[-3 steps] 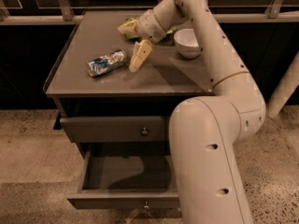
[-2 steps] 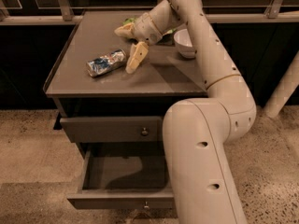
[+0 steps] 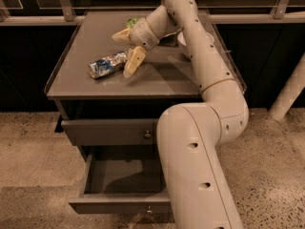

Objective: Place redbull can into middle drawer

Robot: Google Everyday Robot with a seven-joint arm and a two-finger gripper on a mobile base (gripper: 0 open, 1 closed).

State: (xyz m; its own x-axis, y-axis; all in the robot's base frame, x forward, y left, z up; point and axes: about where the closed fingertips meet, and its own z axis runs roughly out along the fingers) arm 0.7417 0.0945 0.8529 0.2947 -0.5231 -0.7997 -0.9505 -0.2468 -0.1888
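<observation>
One end effector (image 3: 126, 50), entry 1: over the desk (image 3: 167, 82), toward the back edge and left of centre.
- Change from a second ago: it has shifted toward the left edge and slightly toward the front edge, nearer the can. The arm (image 3: 205, 166) has swung with it and now covers most of the white bowl (image 3: 182, 38) near the back right corner.
- State: fingers spread wide with the can's right end between them. One finger (image 3: 120, 35) points toward the left edge. The other (image 3: 133, 63) angles down toward the desk top, its tip just beside the can's right end. Whether it touches cannot be told.

Entry 2: redbull can (image 3: 107, 64), position unchanged.
- Lies on its side on the desk, left of centre and nearer the left edge than the right.
- Long axis runs roughly parallel to the front edge, slightly skewed. The left end sits nearer the front left corner. The right end turns toward the back edge and the end effector.
- Which end is the top cannot be told.

Entry 3: middle drawer (image 3: 121, 178), pulled out below the front edge, as before, with a knob (image 3: 149, 209) on its front panel.

Entry 4: upper drawer (image 3: 107, 130), shut.

Entry 5: green snack bag (image 3: 131, 22), at the back edge just behind the end effector, partly hidden.
</observation>
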